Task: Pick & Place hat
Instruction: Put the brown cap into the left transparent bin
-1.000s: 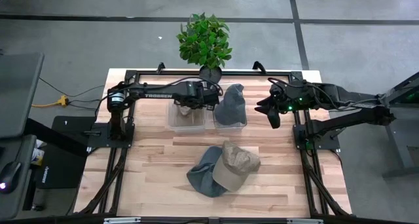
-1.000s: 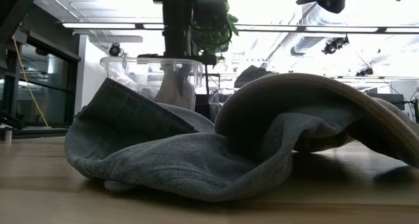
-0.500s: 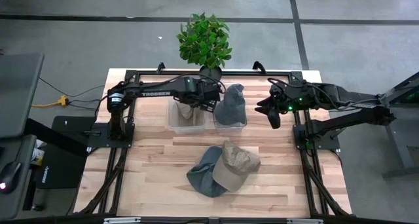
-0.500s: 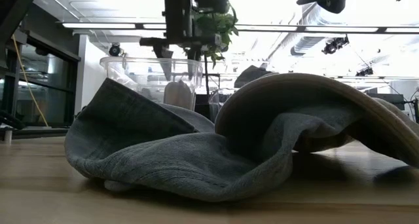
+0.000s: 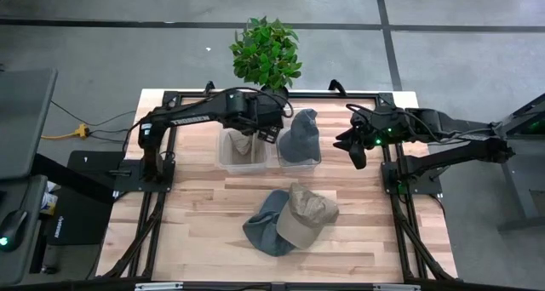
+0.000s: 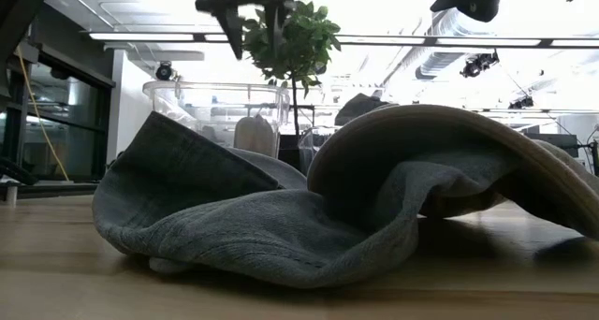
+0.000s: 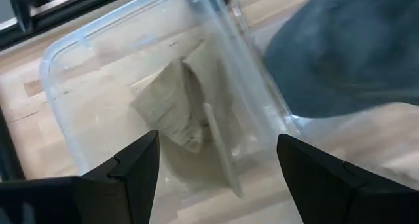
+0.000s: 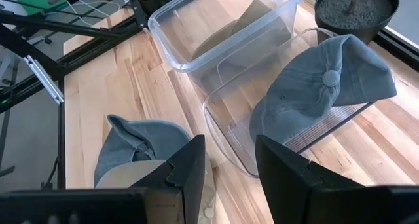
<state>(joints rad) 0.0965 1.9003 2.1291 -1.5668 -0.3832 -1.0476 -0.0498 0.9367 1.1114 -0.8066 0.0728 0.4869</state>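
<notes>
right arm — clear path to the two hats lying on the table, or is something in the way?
Probably yes. The tan hat and grey hat lie in the open on the table, nothing over them. The right gripper hangs open beside the bins, and the left gripper is above the left bin.

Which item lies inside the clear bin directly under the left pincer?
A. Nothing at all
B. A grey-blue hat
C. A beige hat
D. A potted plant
C: the left wrist view looks down between the open left pincer into the clear bin, where a beige hat lies; the grey-blue hat sits on the neighbouring bin.
</notes>
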